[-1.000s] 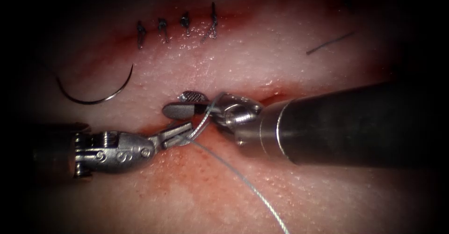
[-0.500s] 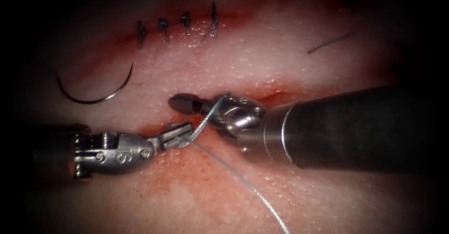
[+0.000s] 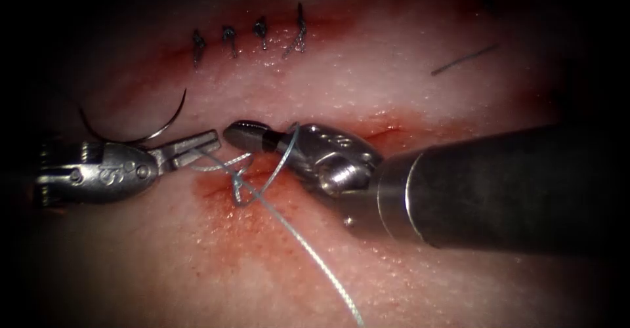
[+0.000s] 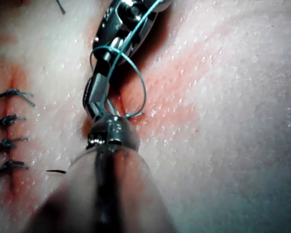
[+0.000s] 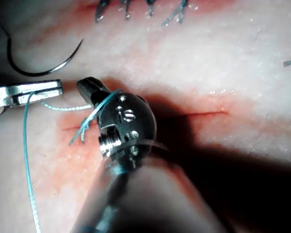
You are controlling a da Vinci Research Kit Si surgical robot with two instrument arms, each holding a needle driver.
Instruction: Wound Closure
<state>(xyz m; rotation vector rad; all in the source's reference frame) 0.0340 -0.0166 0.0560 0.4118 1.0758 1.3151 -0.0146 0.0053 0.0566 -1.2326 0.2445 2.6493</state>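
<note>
My left tool lies left of the cut, jaws shut on the thread. From them the thread runs right to a small tangle over the reddened tissue, and one turn goes round my right tool behind its jaws. My right tool comes in from the right with shut jaws, tip to tip with the left one; I see thread between them. The curved needle lies free on the tissue behind the left tool, not in the tissue. The right wrist view shows the right tool, left tool and needle.
Several dark stitches close another cut farther back. A short cut end of thread lies on the tissue at the back right. Red fluid stains the tissue below the tangle. The right shaft covers the right side.
My right tool's jaws went from open to shut. My left tool moved up and to the left with the thread, drawing the strands out into a small tangle below the two tips.
</note>
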